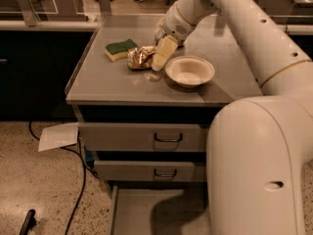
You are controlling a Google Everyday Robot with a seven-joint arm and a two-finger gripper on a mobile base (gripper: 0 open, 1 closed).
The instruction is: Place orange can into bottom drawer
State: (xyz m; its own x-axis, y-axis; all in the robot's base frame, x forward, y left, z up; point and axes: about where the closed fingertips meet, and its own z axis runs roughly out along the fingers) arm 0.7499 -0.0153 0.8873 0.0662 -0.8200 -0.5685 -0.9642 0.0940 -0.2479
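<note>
The gripper (pixel 160 58) is a little above the countertop (pixel 107 84), at the end of the single white arm (pixel 254 38) that reaches in from the right. Its pale tip hovers near the right side of the orange can (pixel 140 58). I cannot tell how far the gripper is open, nor whether it has hold of the can.

There is one orange can, crumpled and shiny. It lies on the grey countertop, near the middle and towards the back. Four loose things sit on this top in all, one of them a silvery one behind the gripper. One green and yellow sponge (pixel 120 49) lies just beside the can on its left. One white bowl (pixel 190 71) stands upright just to the right of the gripper, apart from the can.

Below the top there are three drawers. The two upper drawers (pixel 127 137) are shut, and each carries one dark handle, so two handles show. The bottom drawer (pixel 142 212) is the third. It is pulled out, and its flat grey floor shows, partly under the arm's shadow. The robot's large white body (pixel 254 170) covers its right part.

On the speckled floor to the left lie one sheet of white paper (pixel 58 136), one dark cable (pixel 78 180) and one black object (pixel 27 223) at the lower edge.
</note>
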